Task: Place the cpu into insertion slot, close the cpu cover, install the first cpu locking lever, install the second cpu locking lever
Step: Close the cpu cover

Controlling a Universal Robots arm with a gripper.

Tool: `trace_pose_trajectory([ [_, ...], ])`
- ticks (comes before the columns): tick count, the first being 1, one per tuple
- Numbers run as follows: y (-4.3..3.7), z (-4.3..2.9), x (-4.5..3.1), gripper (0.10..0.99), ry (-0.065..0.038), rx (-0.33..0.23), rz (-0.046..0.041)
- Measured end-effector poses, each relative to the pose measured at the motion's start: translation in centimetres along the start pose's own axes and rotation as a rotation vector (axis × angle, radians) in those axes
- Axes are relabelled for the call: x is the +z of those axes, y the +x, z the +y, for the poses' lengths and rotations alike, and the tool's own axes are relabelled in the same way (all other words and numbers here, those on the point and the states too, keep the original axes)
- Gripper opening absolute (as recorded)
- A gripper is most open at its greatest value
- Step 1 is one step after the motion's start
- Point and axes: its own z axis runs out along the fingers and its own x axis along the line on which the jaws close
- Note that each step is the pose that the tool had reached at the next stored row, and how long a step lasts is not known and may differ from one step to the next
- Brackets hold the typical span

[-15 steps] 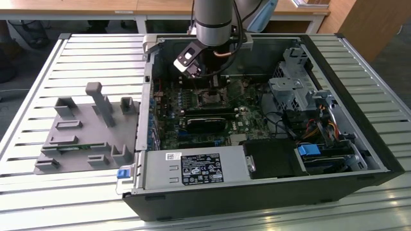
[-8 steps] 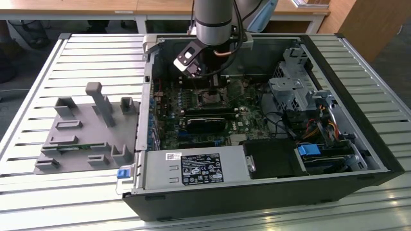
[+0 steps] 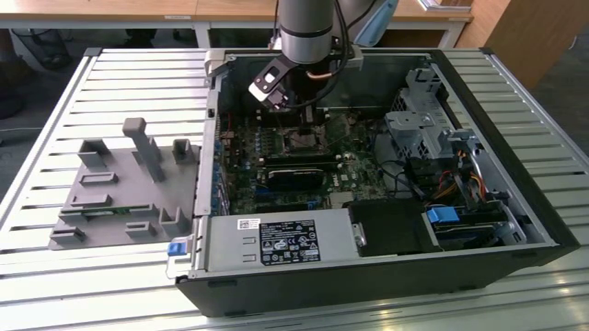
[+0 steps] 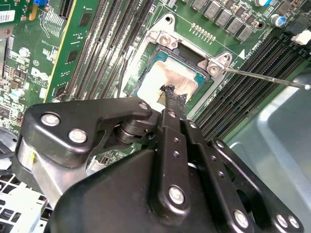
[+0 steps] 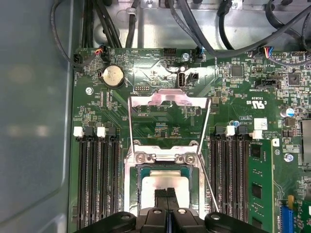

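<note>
The cpu [image 5: 158,181] lies flat in the insertion slot [image 5: 130,194], its silvery top smeared with paste; the second wrist view shows the same cpu [image 4: 170,76] inside the slot's silver rim [image 4: 163,39]. The cpu cover [image 5: 170,99] is swung back and open, away from the socket. A thin wire locking lever [image 5: 206,182] stands raised beside the slot, also seen as a lever [image 4: 265,77] in the second wrist view. My gripper [image 5: 167,192] hangs just over the cpu with its black fingers pressed together and nothing between them. In the exterior view the gripper [image 3: 304,123] is low inside the open computer case.
Long black memory slots [image 5: 97,179] flank the socket on both sides. Cables [image 5: 194,29] run along the case wall beyond the board. A drive cage [image 3: 418,127] and a power supply [image 3: 276,241] crowd the case. A grey fixture [image 3: 129,186] sits on the slatted table.
</note>
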Motion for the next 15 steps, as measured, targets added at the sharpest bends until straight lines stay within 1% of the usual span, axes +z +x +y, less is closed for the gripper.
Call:
trace_pose_trajectory([
  [8, 0.00, 0.04, -0.51, 0.118, 0.000, 0.000, 0.0001],
  [15, 0.00, 0.06, -0.77, 0.118, 0.000, 0.000, 0.0002],
])
